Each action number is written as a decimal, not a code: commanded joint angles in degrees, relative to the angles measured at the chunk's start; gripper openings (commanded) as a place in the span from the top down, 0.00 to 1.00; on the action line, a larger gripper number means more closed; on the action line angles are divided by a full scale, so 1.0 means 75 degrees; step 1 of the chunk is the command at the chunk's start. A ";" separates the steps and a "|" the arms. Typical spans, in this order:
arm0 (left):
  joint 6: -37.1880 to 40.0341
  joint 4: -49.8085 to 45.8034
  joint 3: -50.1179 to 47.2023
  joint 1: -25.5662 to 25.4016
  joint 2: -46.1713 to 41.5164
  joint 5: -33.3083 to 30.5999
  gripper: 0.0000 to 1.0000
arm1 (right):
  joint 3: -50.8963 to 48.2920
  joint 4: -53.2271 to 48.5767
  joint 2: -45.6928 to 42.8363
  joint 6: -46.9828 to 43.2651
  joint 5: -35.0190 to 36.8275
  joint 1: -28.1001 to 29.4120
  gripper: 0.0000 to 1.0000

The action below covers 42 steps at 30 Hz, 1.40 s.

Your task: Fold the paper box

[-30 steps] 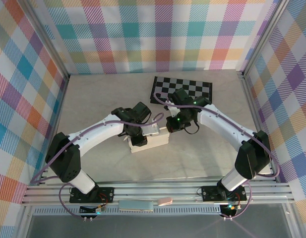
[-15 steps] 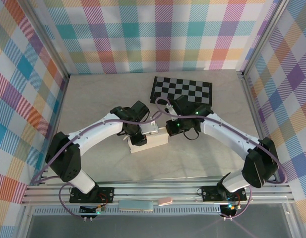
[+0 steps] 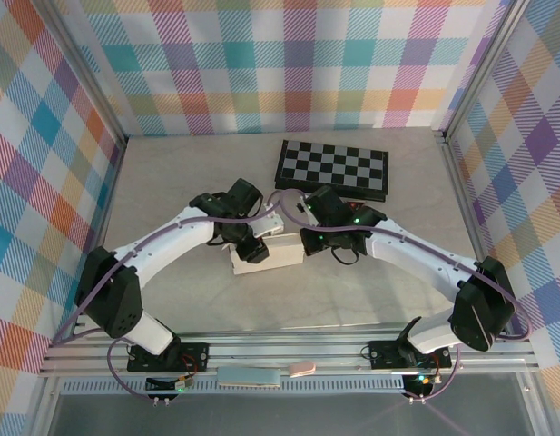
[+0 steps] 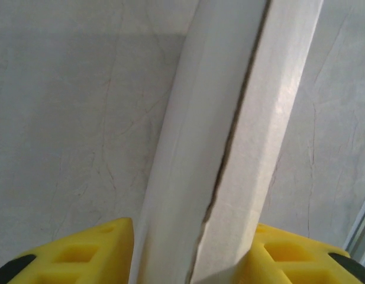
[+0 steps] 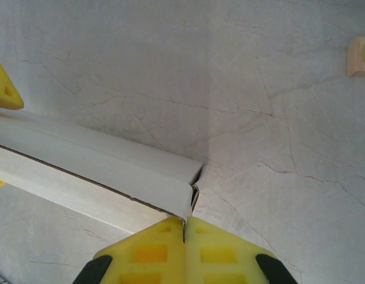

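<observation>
The left pincer is open, with one yellow finger on each side of the paper box. The right pincer is closed, its tips at one end corner of the box. The box is long, shallow and white, with a dark seam along its top, and lies about the middle of the table.

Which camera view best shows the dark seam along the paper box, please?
The left wrist view: the seam runs close-up down the paper box. The right wrist view shows the seam thinner, slanting. In the top external view the paper box is too small to show it.
</observation>
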 commanded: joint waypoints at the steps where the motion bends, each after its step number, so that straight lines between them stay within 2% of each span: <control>1: -0.0619 0.0907 -0.0182 0.0178 -0.0519 0.0338 0.51 | -0.0205 -0.0407 0.0014 0.0199 0.0053 0.0168 1.00; 10: -0.1376 0.1504 -0.0365 0.0311 -0.0658 0.0398 0.33 | -0.0022 -0.0339 -0.0003 0.0520 0.0158 0.0280 1.00; 16: -0.1289 0.1383 -0.0210 0.0302 -0.0437 0.0489 0.33 | 0.0266 -0.0489 -0.0032 0.0672 0.0383 0.0285 1.00; 19: -0.1233 0.1324 -0.0103 0.0278 -0.0296 0.0559 0.25 | 0.0441 -0.0621 -0.0021 0.0648 0.0524 0.0274 1.00; 21: -0.1215 0.1340 -0.0071 0.0247 -0.0239 0.0519 0.16 | 0.0539 -0.0678 0.0003 0.0596 0.0579 0.0274 1.00; 22: -0.1219 0.1352 -0.0056 0.0230 -0.0236 0.0480 0.16 | 0.0579 -0.0694 0.0026 0.0577 0.0580 0.0265 1.00; 31: -0.1946 0.2051 0.0094 0.0263 -0.0874 -0.0105 0.18 | 0.0705 -0.0754 0.0230 0.0504 0.0448 0.0239 1.00; 34: -0.2388 0.1827 0.0452 0.0359 -0.1035 -0.0367 0.25 | 0.0844 -0.0845 0.0422 0.0518 0.0352 0.0188 1.00; 39: -0.3133 0.0725 0.0569 0.0654 -0.1457 -0.0962 0.41 | 0.1166 -0.0985 0.0727 0.0535 0.0169 0.0116 1.00; 42: -0.3408 -0.0115 0.0507 0.0840 -0.1803 -0.1026 0.48 | 0.1357 -0.1098 0.0895 0.0543 0.0028 0.0064 1.00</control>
